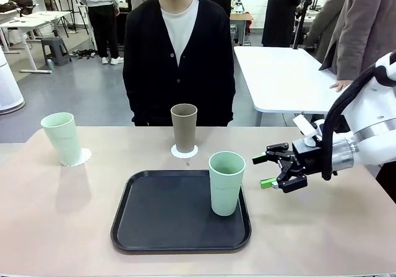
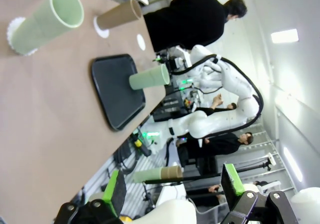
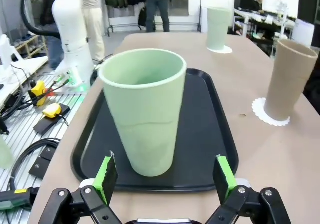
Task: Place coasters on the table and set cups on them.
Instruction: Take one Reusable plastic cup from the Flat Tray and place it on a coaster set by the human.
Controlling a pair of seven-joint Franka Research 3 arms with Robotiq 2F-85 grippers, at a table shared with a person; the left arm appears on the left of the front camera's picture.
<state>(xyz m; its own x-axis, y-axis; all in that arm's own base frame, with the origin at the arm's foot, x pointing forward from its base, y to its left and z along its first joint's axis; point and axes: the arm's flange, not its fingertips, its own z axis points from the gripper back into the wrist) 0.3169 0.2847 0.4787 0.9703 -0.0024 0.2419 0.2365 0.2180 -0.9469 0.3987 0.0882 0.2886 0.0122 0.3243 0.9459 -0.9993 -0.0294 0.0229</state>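
A mint cup stands on a coaster at the table's far left. The tan-brown cup stands on a second coaster in front of the person. Another mint cup stands upright on the black tray, at its right side. My right gripper hangs open just right of that cup, apart from it. In the right wrist view the cup stands a little ahead of the open gripper. The left gripper is open and holds nothing. A bare coaster lies beyond the tray.
A person in a black cardigan stands at the far edge, hands out of sight. A white table stands behind on the right, with other people around it. My left arm's base rises beside the table's left end.
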